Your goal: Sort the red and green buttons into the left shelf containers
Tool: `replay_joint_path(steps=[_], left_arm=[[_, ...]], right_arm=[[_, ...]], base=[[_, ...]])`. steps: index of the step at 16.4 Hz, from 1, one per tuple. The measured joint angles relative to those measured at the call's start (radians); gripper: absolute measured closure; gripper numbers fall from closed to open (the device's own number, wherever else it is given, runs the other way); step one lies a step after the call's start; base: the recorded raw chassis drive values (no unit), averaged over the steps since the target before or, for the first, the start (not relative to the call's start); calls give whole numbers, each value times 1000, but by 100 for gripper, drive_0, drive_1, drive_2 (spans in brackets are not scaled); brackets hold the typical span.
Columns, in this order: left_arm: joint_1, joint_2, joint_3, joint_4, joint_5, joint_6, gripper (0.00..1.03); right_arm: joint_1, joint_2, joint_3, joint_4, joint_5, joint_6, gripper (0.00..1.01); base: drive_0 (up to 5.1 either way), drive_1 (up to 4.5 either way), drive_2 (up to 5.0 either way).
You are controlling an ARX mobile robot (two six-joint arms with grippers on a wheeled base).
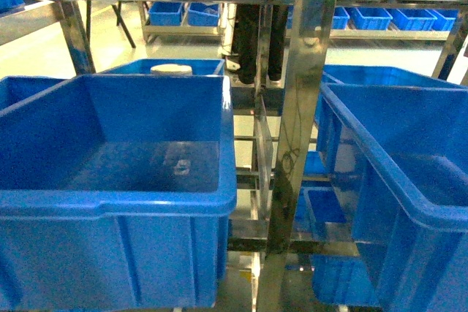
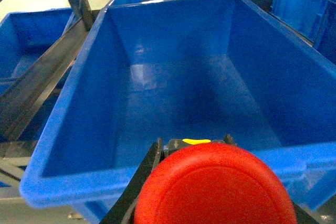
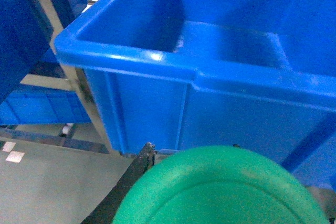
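Neither button is binned yet. The left fingers [image 2: 157,182] pinch the red domed push-button [image 2: 215,184] just short of the large deep blue plastic bin [image 2: 68,129]; the right fingers [image 3: 134,182] pinch the green-capped push-button [image 3: 220,190] below another bin's rim [image 3: 126,59].

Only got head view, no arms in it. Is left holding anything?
Observer: Yes, left wrist view shows the red button held at the left gripper.
Operator: Where is it relative to the bin?
Observer: At the near rim of the large blue bin, not yet over the inside.
Operator: And right?
Observer: The green button is at the right gripper, outside the near wall of another blue bin, below its rim.
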Motion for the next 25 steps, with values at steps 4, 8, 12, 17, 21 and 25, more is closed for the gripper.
replay_joint_path(steps=[4, 8, 12, 17, 21, 25], left_arm=[[1, 5, 0, -4, 0, 0, 77], [1, 2, 0, 1, 0, 0, 77], [1, 2, 0, 1, 0, 0, 77], [1, 2, 0, 1, 0, 0, 77], [1, 2, 0, 1, 0, 0, 77], [1, 2, 0, 1, 0, 0, 77]], right_arm=[[0, 2, 0, -1, 0, 0, 67], [0, 0, 0, 0, 0, 0, 67], [24, 246, 162, 122, 53, -6, 67], [-33, 728, 424, 173, 117, -8, 67], [-24, 1064, 629, 63, 165, 12, 67], [-26, 1184, 680, 74, 191, 9, 67]], base=[[-508, 237, 237], [-508, 237, 237], [-508, 237, 237], [-508, 237, 237], [-508, 237, 237], [-508, 237, 237]])
